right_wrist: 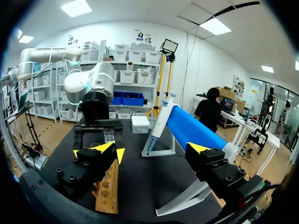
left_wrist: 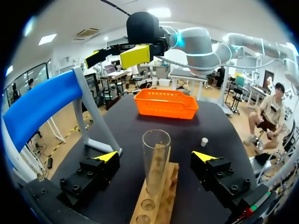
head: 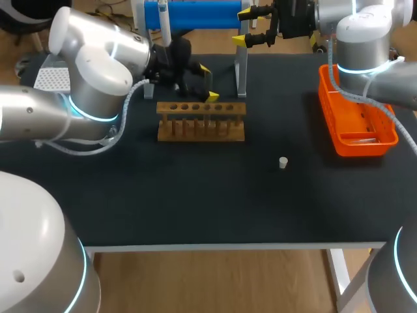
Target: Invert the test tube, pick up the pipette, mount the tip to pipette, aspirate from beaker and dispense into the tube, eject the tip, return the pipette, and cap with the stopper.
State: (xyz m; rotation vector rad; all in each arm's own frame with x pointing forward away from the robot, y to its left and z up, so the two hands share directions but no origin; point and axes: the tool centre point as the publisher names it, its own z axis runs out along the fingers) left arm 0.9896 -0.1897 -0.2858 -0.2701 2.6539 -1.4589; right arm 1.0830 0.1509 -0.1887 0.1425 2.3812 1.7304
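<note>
Black tabletop [head: 195,202] carries a wooden rack [head: 202,121], and the test tube [left_wrist: 156,144] stands upright in it, mouth up, near the middle. The left gripper [left_wrist: 155,157] straddles the tube with its fingers spread wide, neither touching the glass. The small white stopper [head: 283,162] lies alone on the table between the rack and the orange basket [head: 339,140]. Farther back, the pipette [right_wrist: 159,122] hangs on the blue-topped stand [head: 242,72]. The right gripper [right_wrist: 152,148] hovers by that stand, its fingers spread with nothing between them.
</note>
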